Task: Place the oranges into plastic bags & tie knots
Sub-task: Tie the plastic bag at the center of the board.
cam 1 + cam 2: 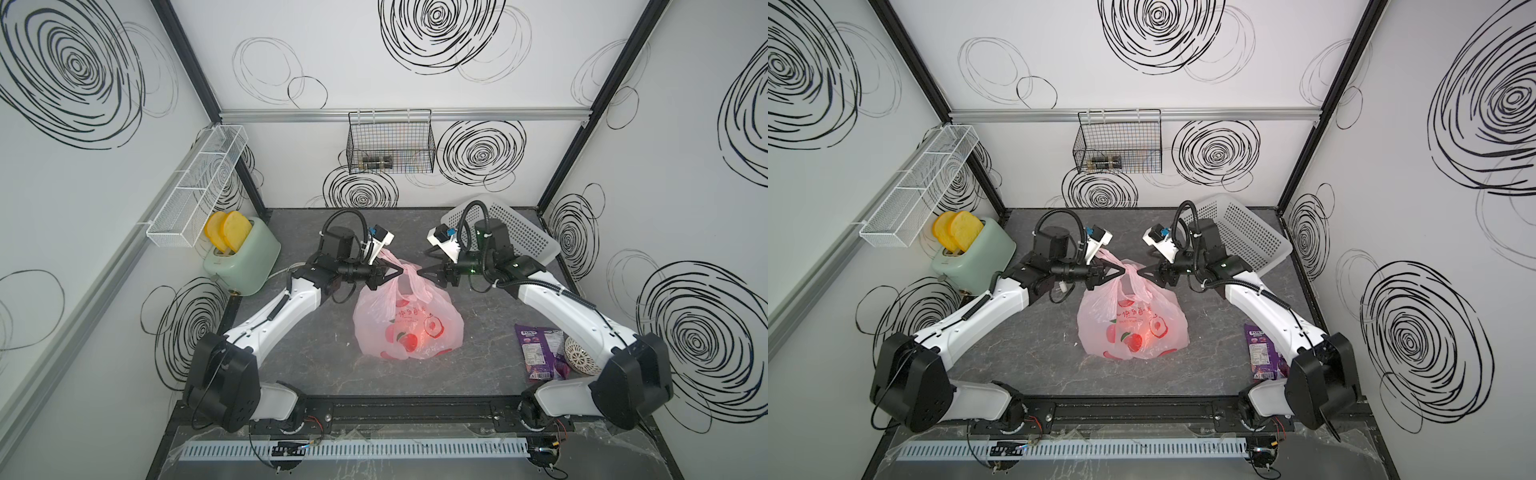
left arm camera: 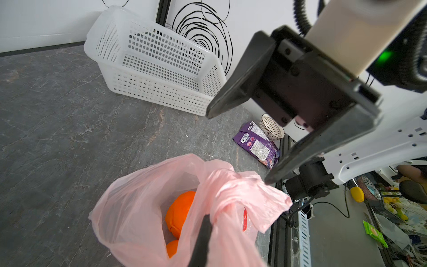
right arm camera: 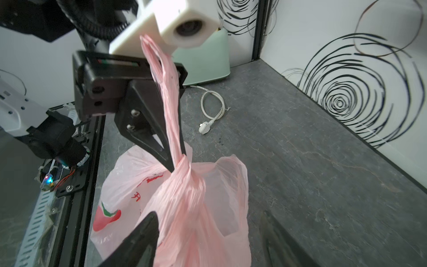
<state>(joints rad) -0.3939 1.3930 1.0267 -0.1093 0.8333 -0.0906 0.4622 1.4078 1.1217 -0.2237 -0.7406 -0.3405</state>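
Left gripper [image 3: 172, 161]: clamped on twisted handles [image 3: 171, 104] of 1 pink bag [image 1: 409, 328]. Right gripper [image 2: 238, 146]: jaws apart, empty. Visible inside: 2 oranges [image 2: 180, 212].

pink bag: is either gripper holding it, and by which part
The left gripper is shut on the pink bag's twisted handles, just above the knot. The right gripper is open, holding nothing.

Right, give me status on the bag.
Left gripper shut on the twisted handles. Right gripper open beside the pink bag. Oranges inside. White basket and purple packet stand clear.
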